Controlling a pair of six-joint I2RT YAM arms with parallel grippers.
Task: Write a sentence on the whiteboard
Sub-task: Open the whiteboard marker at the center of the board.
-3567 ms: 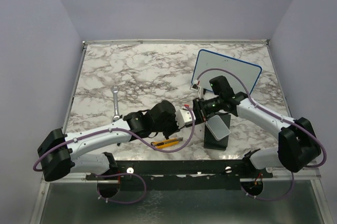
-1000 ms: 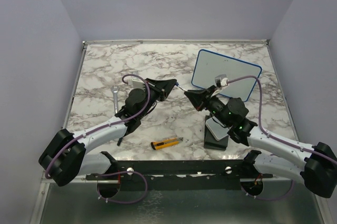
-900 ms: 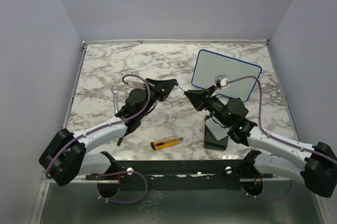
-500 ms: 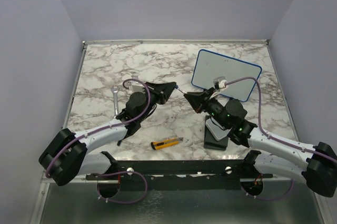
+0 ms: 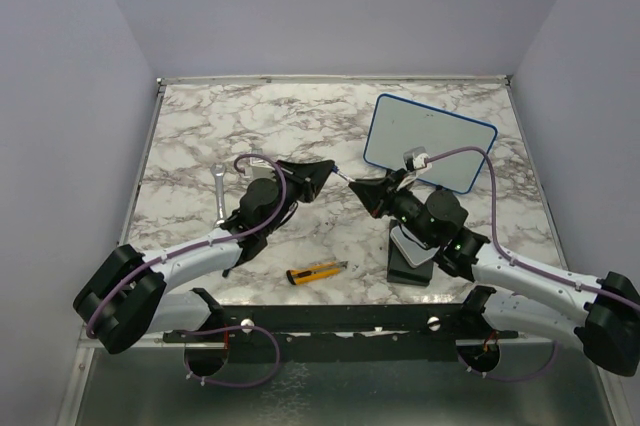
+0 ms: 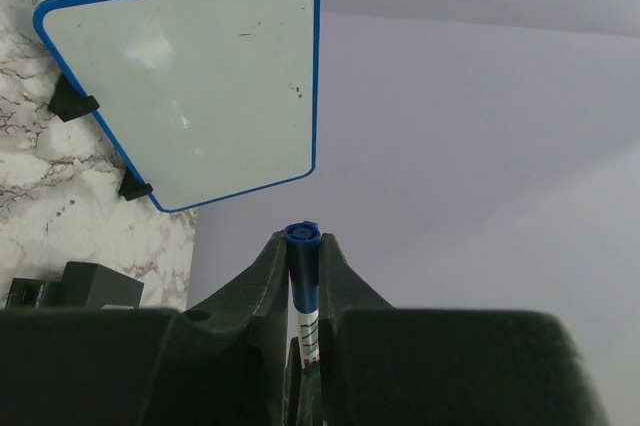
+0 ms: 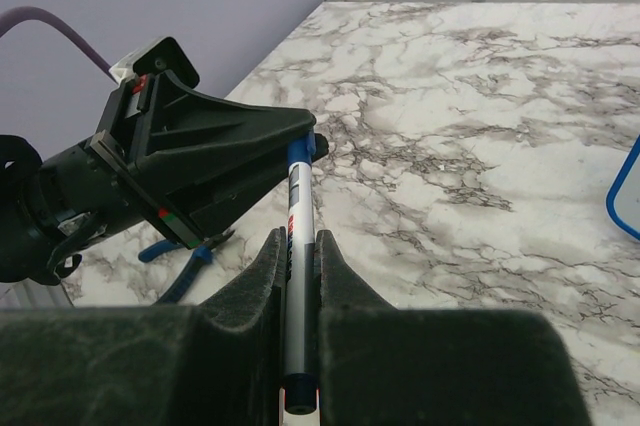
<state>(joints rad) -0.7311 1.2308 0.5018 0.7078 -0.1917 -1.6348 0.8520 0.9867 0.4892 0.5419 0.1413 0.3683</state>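
Both ends of slim white blue-tipped marker (image 7: 298,208) clamped, by left gripper (image 5: 322,170) and right gripper (image 5: 360,188). Blank blue-framed rectangular whiteboard (image 5: 428,141) at far right. Advise pulling apart straight along barrel.

The whiteboard (image 6: 190,86) has a smooth, glossy white face with soft reflections, rimmed in blue plastic. The table (image 5: 300,116) is smooth and marble-patterned, stone or laminate. The wrench (image 5: 220,194) is bare, shiny metal. The marker (image 7: 299,191) has a smooth white plastic barrel. The left gripper (image 6: 303,238) and right gripper (image 7: 298,238) look like matt black plastic.
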